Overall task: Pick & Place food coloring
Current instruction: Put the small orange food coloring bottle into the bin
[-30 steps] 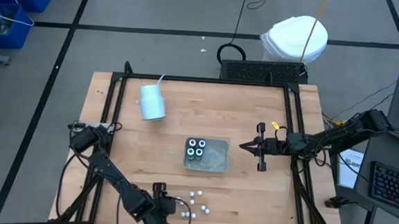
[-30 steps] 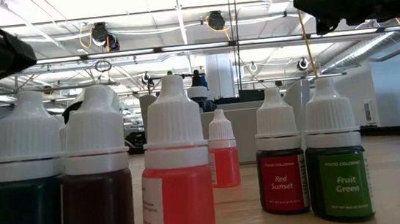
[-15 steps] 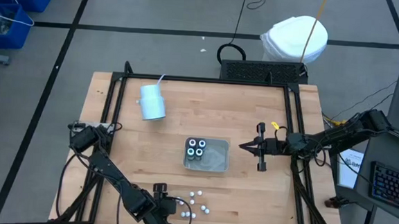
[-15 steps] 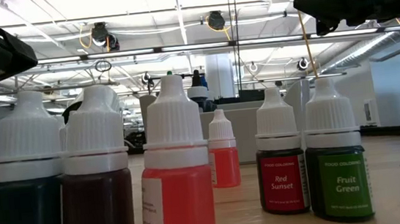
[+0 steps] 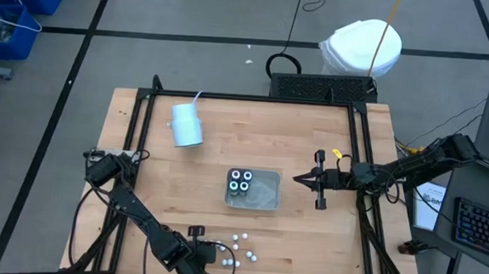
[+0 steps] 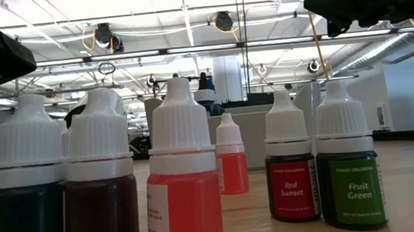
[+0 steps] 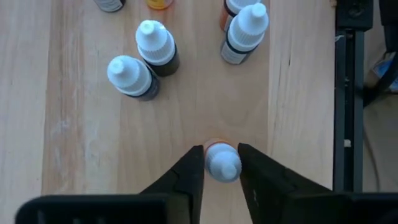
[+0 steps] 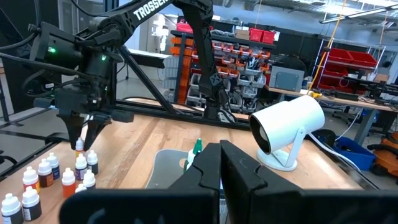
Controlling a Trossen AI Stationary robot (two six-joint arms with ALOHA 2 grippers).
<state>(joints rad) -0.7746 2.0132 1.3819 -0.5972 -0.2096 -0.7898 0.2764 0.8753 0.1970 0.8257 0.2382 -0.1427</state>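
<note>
Left gripper [image 7: 221, 167] pinching an orange bottle [image 7: 221, 163] beside remaining bottles [image 7: 144, 60]; right gripper [image 5: 302, 181] pressed together, hovering beside the tray [image 5: 268, 203].

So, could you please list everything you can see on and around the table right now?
Loose food coloring bottles: several, white caps, near table edge.
Bottle in grasp: one, white cap, orange body, between left fingers.
Bottles in tray: four, dark, left part of tray.
Clear tray: one, table centre.
White lamp: one, with cable, far left area.
Left gripper: shut on that bottle, near edge.
Right gripper: fingers shut, empty, beside tray's right side.
</note>
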